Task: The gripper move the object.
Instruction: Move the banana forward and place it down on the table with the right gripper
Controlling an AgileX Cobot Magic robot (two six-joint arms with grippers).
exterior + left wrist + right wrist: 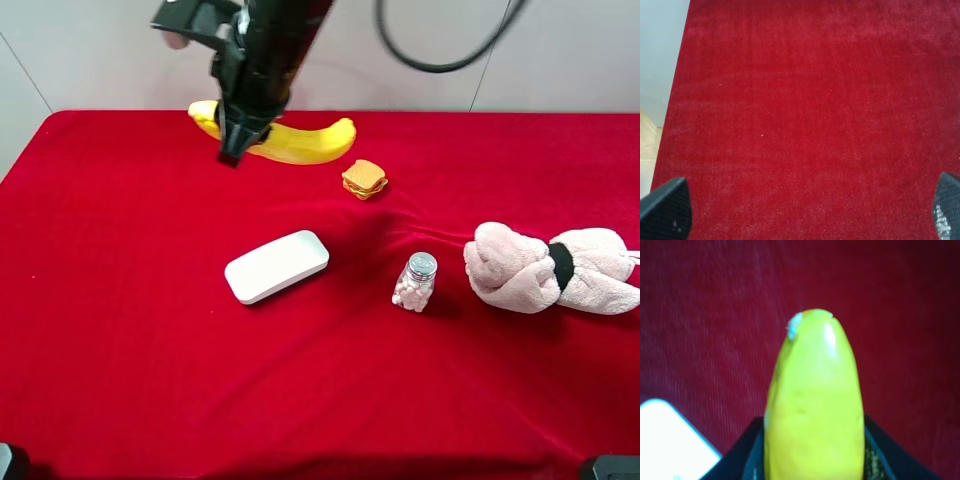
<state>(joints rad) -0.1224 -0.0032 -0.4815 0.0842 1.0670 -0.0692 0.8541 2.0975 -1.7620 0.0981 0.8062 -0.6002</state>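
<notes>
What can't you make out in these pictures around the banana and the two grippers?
- Exterior high: the middle of the banana is hidden behind the right gripper; it is lifted off the table.
- Right wrist: blurred; the banana hides most of the fingers; the white case is cut by the edge.
- Left wrist: only the fingertips of the left gripper show, at the edge.

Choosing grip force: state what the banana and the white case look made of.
The banana: likely plastic or rubber, smooth and glossy; a bright highlight sits near its tip in the right wrist view. The white case: probably hard plastic, matte, with even rounded edges.
</notes>
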